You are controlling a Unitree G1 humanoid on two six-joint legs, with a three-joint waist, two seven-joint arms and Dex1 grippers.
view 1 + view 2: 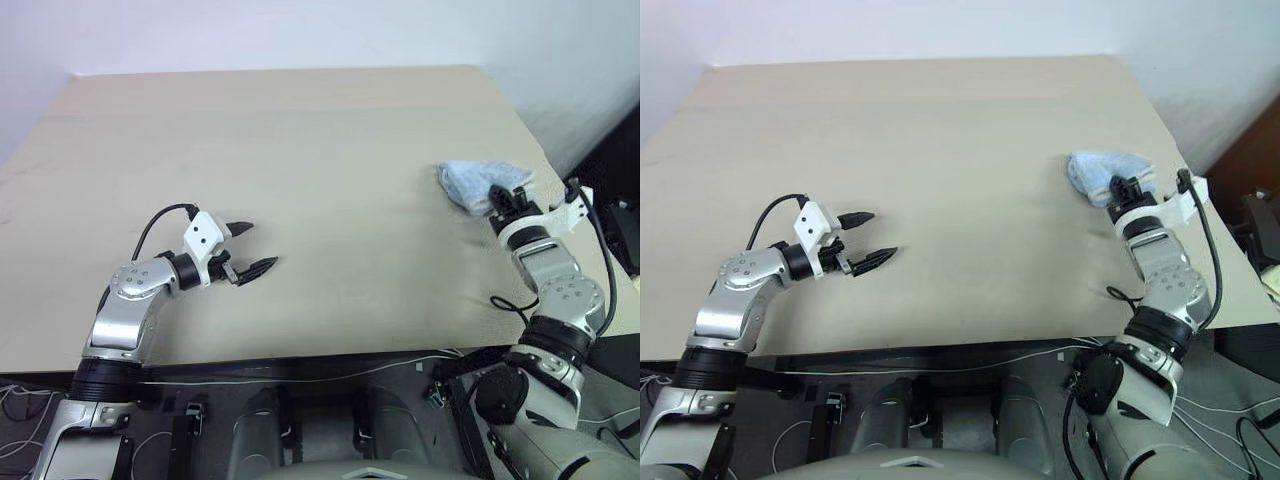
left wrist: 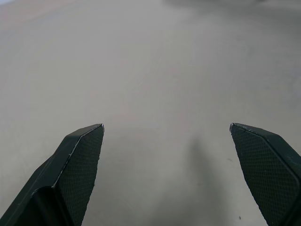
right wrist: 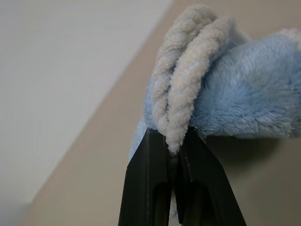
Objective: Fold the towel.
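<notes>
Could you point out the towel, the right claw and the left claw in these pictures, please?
towel (image 1: 468,182): left eye view, on its blue bunched body.
right claw (image 3: 175,155): right wrist view, between the tips pinching the towel's border.
left claw (image 1: 254,248): left eye view, midway between its open tips.

Towel (image 3: 244,94) light blue, whitish border; table (image 1: 330,150) plain beige; fingers (image 2: 77,165) black.

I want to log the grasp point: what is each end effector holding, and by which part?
The right end effector is shut on the towel, pinching its whitish stitched border. The left end effector is open and holds nothing.
</notes>
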